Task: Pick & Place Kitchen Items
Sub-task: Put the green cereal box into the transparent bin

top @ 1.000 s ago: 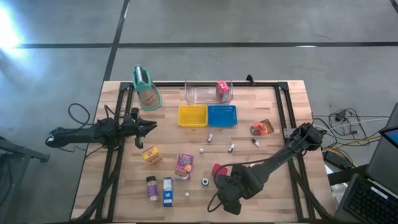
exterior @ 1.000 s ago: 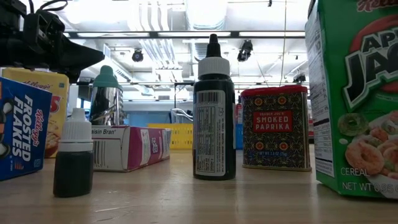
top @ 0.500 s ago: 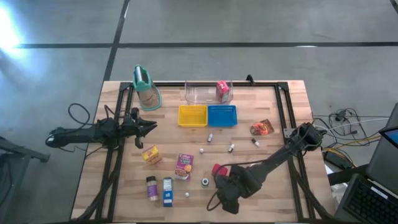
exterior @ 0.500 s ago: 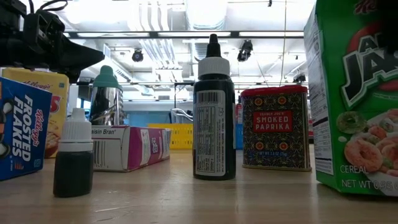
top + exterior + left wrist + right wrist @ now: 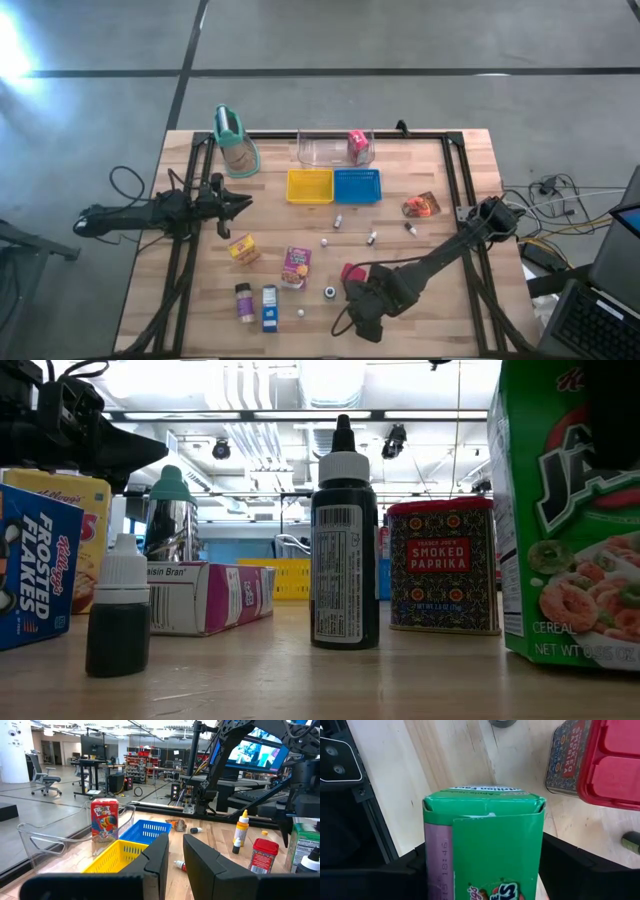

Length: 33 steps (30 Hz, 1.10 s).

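A green cereal carton (image 5: 485, 845) stands upright near the table's front edge, also showing in the low view (image 5: 570, 530). My right gripper (image 5: 362, 318) points down over it with one finger on each side of it, and hides it in the high view. A red-lidded paprika tin (image 5: 443, 565) stands just beyond it. My left gripper (image 5: 245, 203) waits level at the table's left, shut on nothing. Yellow (image 5: 243, 250), pink (image 5: 296, 266) and blue (image 5: 269, 308) cartons lie left of centre. My right gripper pinches the green carton between its two fingers, one on each broad face, just below the top flap (image 5: 432, 865). The fingers come from above, pointing down. The carton stays upright, and its bottom (image 5: 560, 655) seems still on the table.
At the back stand a yellow tray (image 5: 309, 185), a blue tray (image 5: 357, 185), a clear bin (image 5: 325, 150) holding a red carton, and a tall teal and clear container (image 5: 236, 143). An orange pouch (image 5: 421, 206) lies right. Small bottles, including a black one (image 5: 344, 550), dot the middle.
My right gripper has sunk a little onto the green carton; its dark shape now shows at the carton's upper right in the low view. The carton has shifted slightly toward the picture's left there and tipped a touch, its right lower edge a bit higher than before.
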Each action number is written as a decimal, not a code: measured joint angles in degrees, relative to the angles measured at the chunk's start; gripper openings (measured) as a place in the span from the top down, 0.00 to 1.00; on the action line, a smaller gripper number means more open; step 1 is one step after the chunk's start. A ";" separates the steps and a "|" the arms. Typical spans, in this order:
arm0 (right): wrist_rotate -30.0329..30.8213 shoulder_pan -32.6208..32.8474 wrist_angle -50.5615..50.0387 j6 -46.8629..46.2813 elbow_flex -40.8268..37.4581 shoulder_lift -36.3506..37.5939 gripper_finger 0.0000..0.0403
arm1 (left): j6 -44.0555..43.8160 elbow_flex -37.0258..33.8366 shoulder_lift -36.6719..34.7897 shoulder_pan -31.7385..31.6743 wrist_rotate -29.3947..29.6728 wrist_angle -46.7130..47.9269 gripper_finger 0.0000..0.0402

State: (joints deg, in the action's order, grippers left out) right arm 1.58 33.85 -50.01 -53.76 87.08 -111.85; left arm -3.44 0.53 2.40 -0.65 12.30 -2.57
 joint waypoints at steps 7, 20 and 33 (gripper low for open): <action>-0.13 -0.11 5.07 -0.03 -3.22 0.00 0.40 | 0.00 -0.02 0.02 0.00 0.00 0.01 0.84; -0.52 -0.26 5.85 -0.26 -4.37 0.00 0.38 | 0.00 0.00 0.02 -0.01 0.01 0.02 0.84; -0.55 -0.26 5.83 -0.26 -4.32 0.00 0.53 | 0.00 0.00 0.00 -0.02 0.01 0.02 0.84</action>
State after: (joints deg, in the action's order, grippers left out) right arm 1.04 33.58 -44.18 -54.02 82.76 -111.85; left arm -3.44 0.53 2.39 -0.66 12.30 -2.55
